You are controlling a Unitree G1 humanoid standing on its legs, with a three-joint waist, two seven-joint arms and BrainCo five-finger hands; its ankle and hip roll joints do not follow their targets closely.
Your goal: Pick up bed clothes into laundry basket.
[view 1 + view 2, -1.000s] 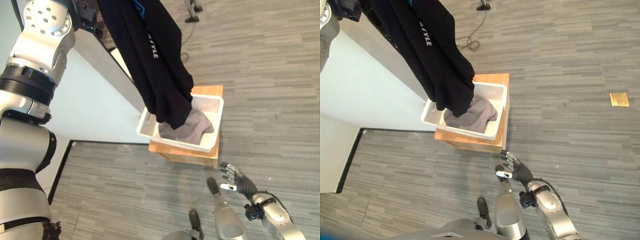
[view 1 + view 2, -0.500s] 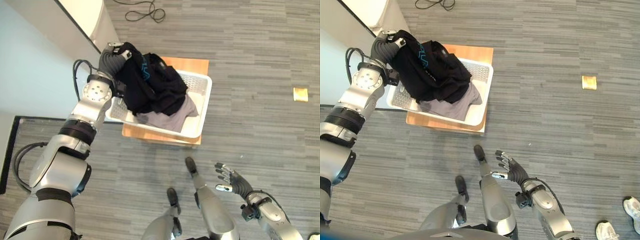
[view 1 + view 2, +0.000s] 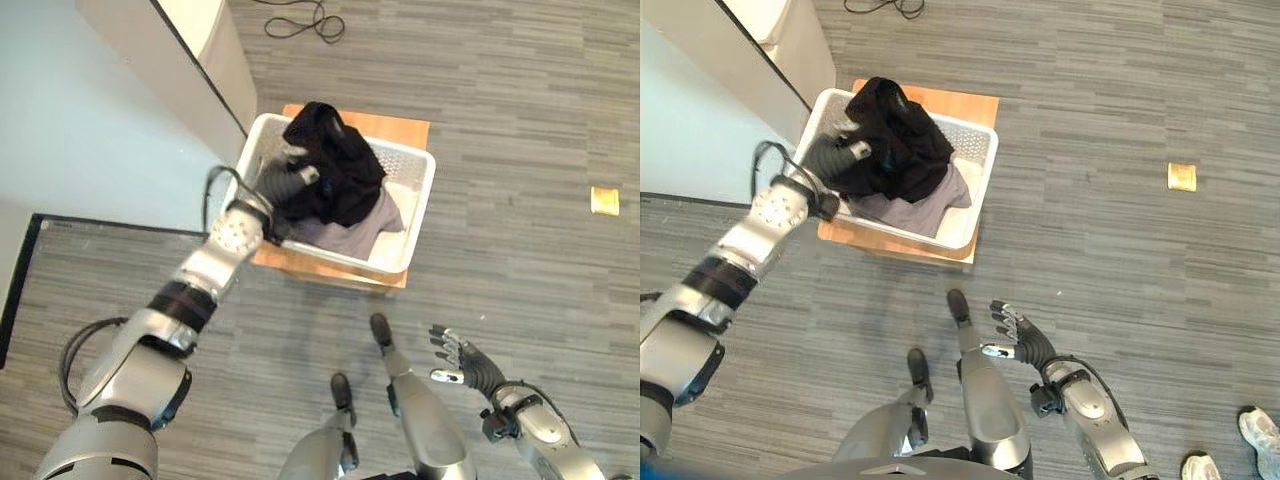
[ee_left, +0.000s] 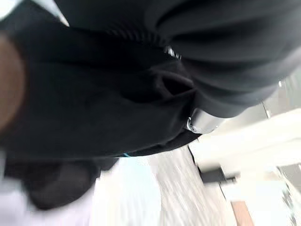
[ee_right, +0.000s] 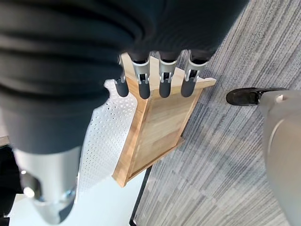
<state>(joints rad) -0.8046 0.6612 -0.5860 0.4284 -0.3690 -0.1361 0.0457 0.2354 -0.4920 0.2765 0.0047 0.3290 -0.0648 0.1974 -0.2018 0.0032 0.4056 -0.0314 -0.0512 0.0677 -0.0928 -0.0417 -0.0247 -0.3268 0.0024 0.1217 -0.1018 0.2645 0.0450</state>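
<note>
A white perforated laundry basket (image 3: 422,210) stands on a low wooden stand (image 3: 330,275). In it a black garment (image 3: 335,175) lies heaped on a grey garment (image 3: 360,230). My left hand (image 3: 283,180) reaches over the basket's left rim, with its fingers curled into the black garment's edge. The same black cloth (image 4: 94,103) presses close in the left wrist view. My right hand (image 3: 465,365) hangs open low at the right, well short of the basket. Its straight fingers (image 5: 160,77) point toward the stand (image 5: 160,132).
A pale wall and a beige cabinet (image 3: 210,40) lie left of the basket. On the grey floor to the right lies a small yellow square (image 3: 604,200). A person's white shoe (image 3: 1260,425) shows at the lower right.
The black garment, hanging high a second ago, has come down into the basket on the grey one. My left arm has dropped to the basket's left rim. The right hand stays put.
</note>
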